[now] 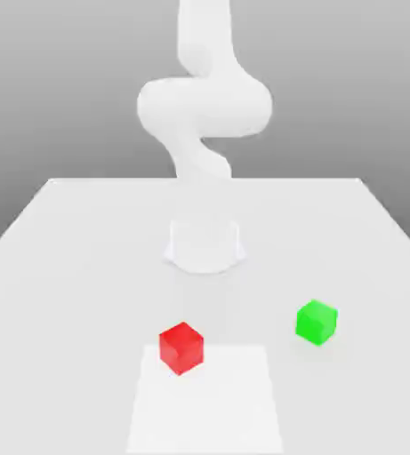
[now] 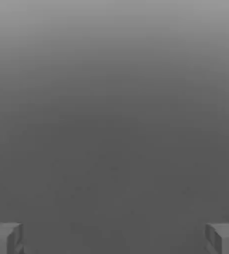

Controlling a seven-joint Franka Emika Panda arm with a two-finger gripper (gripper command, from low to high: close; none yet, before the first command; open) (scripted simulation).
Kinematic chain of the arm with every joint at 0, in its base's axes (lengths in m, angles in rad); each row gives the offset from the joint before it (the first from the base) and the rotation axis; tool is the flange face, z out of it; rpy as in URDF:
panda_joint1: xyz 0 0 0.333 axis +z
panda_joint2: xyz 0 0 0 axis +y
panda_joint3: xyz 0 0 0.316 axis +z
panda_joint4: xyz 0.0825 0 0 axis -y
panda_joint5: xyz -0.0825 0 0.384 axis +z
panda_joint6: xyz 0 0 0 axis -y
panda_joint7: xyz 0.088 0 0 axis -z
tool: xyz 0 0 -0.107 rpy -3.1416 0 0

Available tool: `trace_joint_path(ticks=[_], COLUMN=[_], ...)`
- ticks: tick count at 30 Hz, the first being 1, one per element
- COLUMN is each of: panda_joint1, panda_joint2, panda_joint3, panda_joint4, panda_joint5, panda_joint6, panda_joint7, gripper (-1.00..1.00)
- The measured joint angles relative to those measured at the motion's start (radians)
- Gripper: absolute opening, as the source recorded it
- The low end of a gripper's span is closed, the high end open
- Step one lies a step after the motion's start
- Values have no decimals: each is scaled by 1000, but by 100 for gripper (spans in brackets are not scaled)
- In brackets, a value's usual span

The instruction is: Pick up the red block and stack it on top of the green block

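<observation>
red block: the small glossy red cube point(image 1: 181, 348) can be seen on the pale worktop point(image 1: 75, 311), kind of over toward the exterior view's left of the green one. It's set across the far edge of the brighter white patch, near that patch's corner on the exterior view's left, and it's turned so a corner is pointed at the camera.

green block: the green cube point(image 1: 317, 322) is placed well apart from the red one, out on the exterior view's right, clear of the white patch. It's turned at an angle too, and nothing is stacked on it.

white patch: a bright four-sided area point(image 1: 206, 404) is seen on the near part of the worktop, with its far edge partly covered by the red cube.

arm: the white Panda arm point(image 1: 204, 107) is mounted on the worktop behind both cubes, base point(image 1: 205, 244) roughly centered, with the upper part cut off by the top of the exterior view.

end effector: the two fingers point(image 2: 4, 239) are spread wide in the hand view, so it's open point(image 2: 114, 239), and nothing is gripped between them.

background: a plain grey gradient is shown behind the worktop, pretty much featureless.
</observation>
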Motion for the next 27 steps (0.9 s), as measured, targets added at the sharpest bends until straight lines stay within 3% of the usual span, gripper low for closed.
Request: trace_joint_path(ticks=[16,20,24,25,27], panda_joint1=[93,105,7,-10,-10], panda_joint2=[532,753,906,924,924], panda_joint3=[-206,-194,-68,-49,-49], panda_joint4=[-496,-536,-518,-515,-515], panda_joint5=[-73,47,169,178,178], panda_joint6=[402,573,700,716,716], panda_joint7=[-586,-758,-853,-860,-860], gripper=[0,0,0,-100,-100])
